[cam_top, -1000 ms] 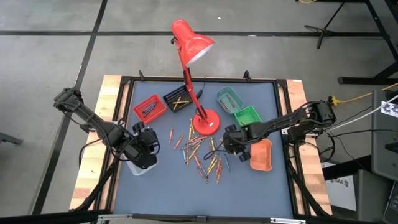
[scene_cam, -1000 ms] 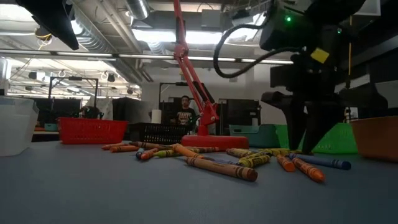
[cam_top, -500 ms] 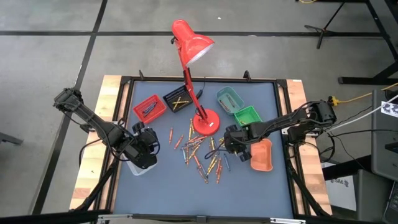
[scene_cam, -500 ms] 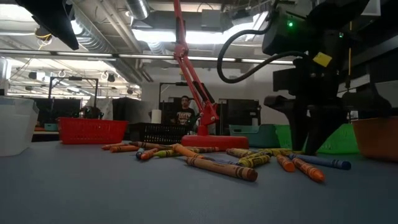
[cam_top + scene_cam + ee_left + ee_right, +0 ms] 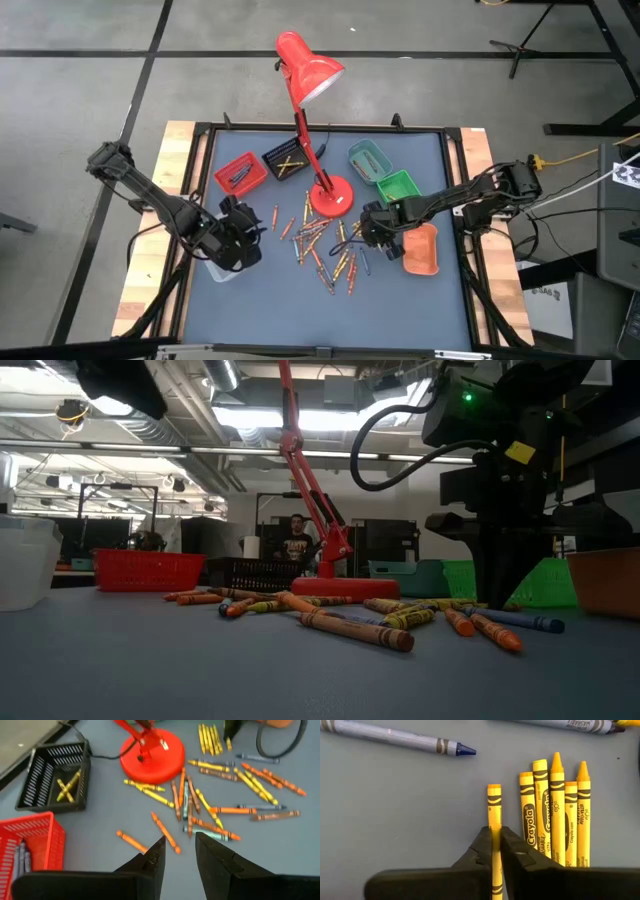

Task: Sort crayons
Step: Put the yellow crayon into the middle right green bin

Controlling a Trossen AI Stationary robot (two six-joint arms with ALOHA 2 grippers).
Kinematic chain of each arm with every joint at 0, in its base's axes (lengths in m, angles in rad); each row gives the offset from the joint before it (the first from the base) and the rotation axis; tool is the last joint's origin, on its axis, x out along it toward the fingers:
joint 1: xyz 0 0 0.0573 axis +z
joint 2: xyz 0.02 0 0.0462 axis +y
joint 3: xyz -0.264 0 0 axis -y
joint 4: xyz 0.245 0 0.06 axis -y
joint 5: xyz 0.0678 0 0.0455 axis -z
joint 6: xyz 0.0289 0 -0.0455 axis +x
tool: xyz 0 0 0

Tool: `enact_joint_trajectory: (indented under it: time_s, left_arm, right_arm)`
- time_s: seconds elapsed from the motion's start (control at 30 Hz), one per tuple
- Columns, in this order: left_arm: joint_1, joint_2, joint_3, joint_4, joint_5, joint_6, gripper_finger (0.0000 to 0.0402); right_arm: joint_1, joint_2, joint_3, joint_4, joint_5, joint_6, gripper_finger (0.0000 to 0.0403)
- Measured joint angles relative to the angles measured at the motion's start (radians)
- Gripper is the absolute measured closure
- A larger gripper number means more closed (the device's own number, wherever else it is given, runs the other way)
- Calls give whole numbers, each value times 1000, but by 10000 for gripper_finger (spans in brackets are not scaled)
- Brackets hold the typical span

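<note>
Crayons (image 5: 325,245) lie scattered on the bench (image 5: 290,300) just in front of the red lamp's base (image 5: 330,196), seen from above. The right hand (image 5: 366,232) sits at that pile's edge, between the lamp base and the orange tray (image 5: 420,250); the left hand (image 5: 243,243) hangs on the lamp's other side, near the red tray (image 5: 240,174).

At bench height, the right hand (image 5: 497,595) stands upright with its tips down among the crayons.

From the left wrist, the left hand (image 5: 180,852) is parted and empty, aimed at the lamp base.

From the right wrist, the right hand (image 5: 496,847) is pinched shut on a yellow crayon (image 5: 494,805), beside a row of five more yellow ones (image 5: 555,810).

Judged step: picking. Next calls for a clean lift, then carrying it past the lamp to the black basket (image 5: 52,777), where yellow ones already lie.
</note>
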Motion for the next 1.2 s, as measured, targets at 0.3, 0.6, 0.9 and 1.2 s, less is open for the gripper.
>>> enact_joint_trajectory:
  time_s: [0.3, 0.6, 0.9, 1.2]
  left_arm:
    - [71, 57, 0, 65, -5, -8, 311]
    - [191, 91, 0, 72, 127, -9, 311]
    - [292, 133, 0, 76, 207, -8, 311]
    - [354, 176, 0, 74, 210, -8, 311]
  right_arm:
    - [0, 6, 30, 1, -2, 0, 381]
    - [1, 5, 135, -28, -2, 0, 380]
    - [1, 3, 329, -292, 88, -1, 380]
    - [-10, 2, 390, -532, 393, 10, 379]
